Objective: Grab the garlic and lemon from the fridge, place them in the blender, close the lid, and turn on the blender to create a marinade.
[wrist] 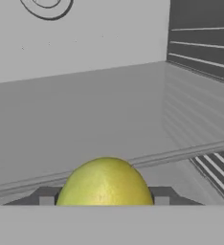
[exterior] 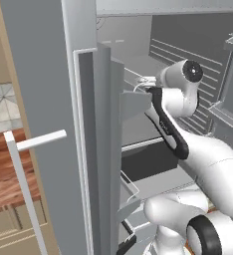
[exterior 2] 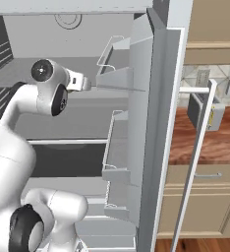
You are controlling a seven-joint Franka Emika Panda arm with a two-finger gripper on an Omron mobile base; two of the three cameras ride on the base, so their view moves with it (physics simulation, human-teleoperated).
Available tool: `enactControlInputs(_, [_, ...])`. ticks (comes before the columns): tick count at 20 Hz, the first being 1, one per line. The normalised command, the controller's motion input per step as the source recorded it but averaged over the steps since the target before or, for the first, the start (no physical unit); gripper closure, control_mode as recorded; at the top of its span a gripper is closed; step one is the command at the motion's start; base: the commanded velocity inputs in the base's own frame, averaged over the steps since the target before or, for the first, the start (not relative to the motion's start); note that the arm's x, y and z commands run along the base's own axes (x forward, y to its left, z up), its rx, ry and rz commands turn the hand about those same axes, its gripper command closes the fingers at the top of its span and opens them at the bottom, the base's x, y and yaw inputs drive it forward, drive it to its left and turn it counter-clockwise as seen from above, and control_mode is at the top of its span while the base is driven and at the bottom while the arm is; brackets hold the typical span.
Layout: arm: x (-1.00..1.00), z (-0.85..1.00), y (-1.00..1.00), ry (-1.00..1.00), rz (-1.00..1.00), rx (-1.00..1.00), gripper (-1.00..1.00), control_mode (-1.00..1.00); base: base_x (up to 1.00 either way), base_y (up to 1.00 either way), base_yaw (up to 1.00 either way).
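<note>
The lemon (wrist: pixel 106 183) is seen clamped between the jaws of the gripper (wrist: pixel 104 201) inside the fridge (exterior: pixel 49 99), above a shelf's front edge (the first fetch apparently under way), while blender loading, lid closing and switching on are judged still outstanding.

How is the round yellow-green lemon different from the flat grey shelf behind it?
The round yellow-green lemon is brightly coloured; the flat grey shelf is dull. The lemon is a curved ball; the shelf is a wide sheet with a straight front edge. The lemon is small, gripped between the tips of the tool; the shelf spans the light-grey fridge. Both are smooth and inside that fridge.
</note>
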Motion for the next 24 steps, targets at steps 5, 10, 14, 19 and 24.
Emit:
enactControlInputs(5, [-1.0,0.08,0.0,0.03,0.0,-0.02,1.0,-1.0,0.0,0.0,0.0])
enactControlInputs(10, [-0.99,-0.12,0.0,0.15,0.0,-0.06,1.0,-1.0,0.0,0.0,0.0])
enactControlInputs(14, [-0.71,-0.23,0.0,0.14,-0.01,-0.05,1.0,-1.0,0.0,0.0,0.0])
enactControlInputs(19, [-0.44,-0.17,-0.07,0.06,0.0,0.0,1.0,-1.0,0.0,0.0,0.0])
enactControlInputs(24, [-0.02,-0.02,-0.01,0.0,0.0,0.0,1.0,1.0,0.0,0.0,0.0])
